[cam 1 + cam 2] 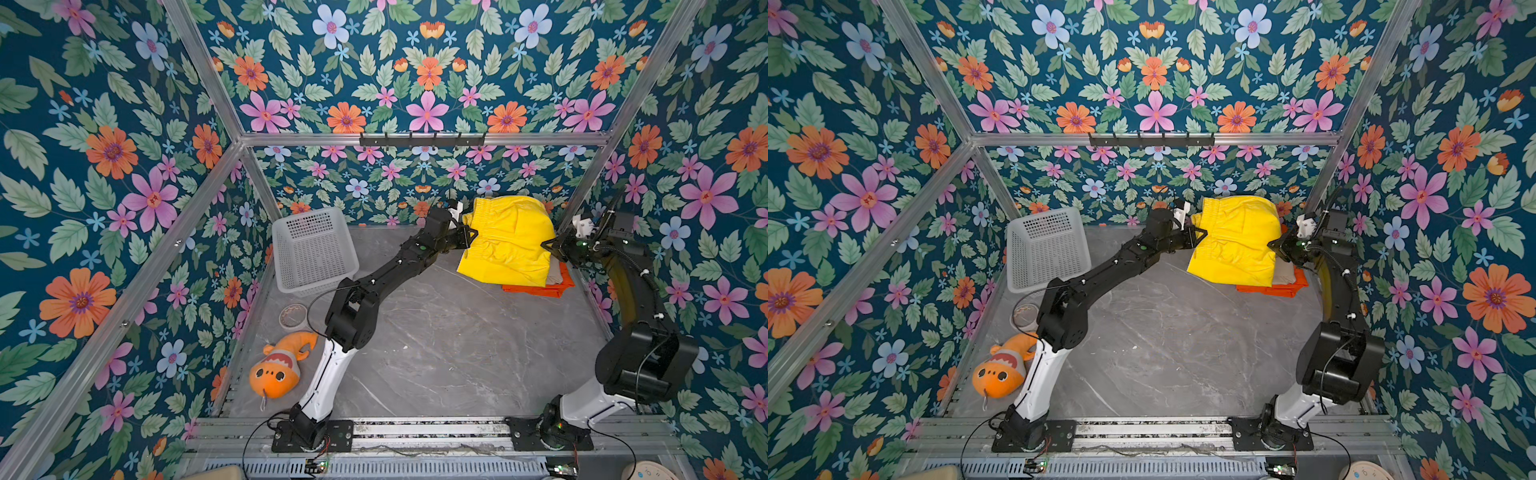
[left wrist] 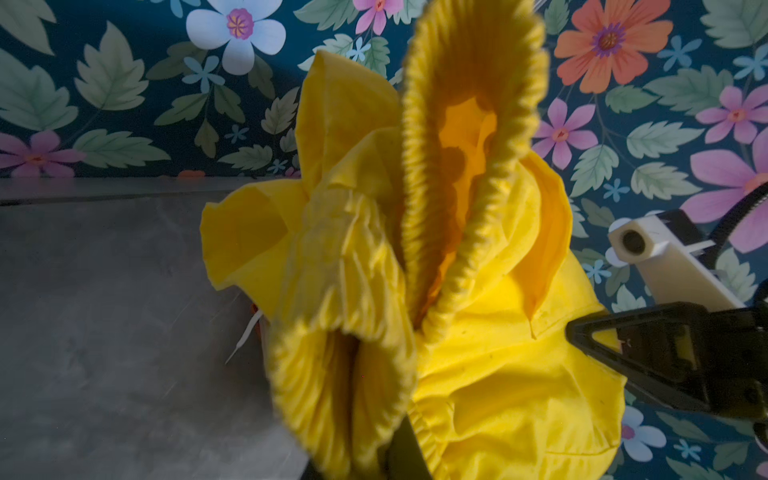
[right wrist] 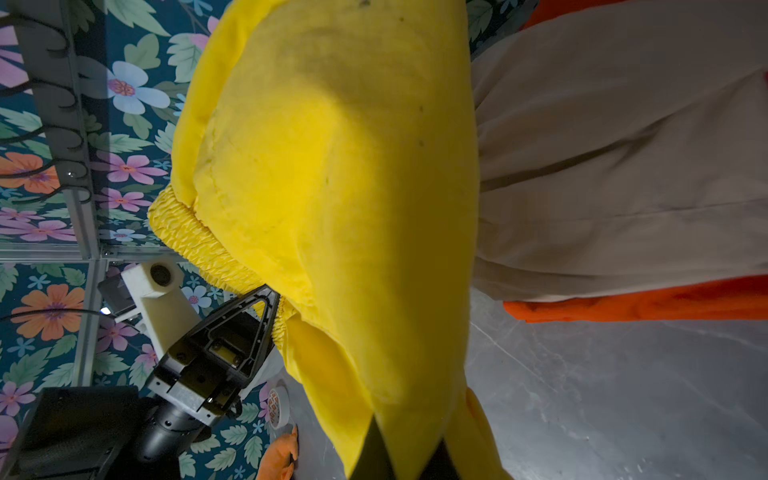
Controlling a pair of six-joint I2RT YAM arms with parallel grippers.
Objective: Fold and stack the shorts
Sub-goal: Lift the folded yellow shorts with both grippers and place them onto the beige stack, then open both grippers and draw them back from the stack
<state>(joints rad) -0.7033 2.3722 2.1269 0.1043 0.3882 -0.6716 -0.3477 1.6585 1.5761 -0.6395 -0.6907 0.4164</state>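
Left gripper [image 1: 473, 235]: pinching the yellow shorts [image 1: 509, 239] by the waistband.
Right gripper [image 1: 547, 245]: clamped on their opposite edge; cloth hangs between.
Stack: beige shorts [image 1: 554, 277] on orange shorts [image 1: 536, 289], below right fingers.

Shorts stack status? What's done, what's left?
Done: orange shorts lie folded at the far right of the table, beige shorts on top. In hand: yellow shorts, gripped at opposite sides by the left end effector and right end effector, hanging over that pile. Left: probably lay the yellow pair flat on top and release.
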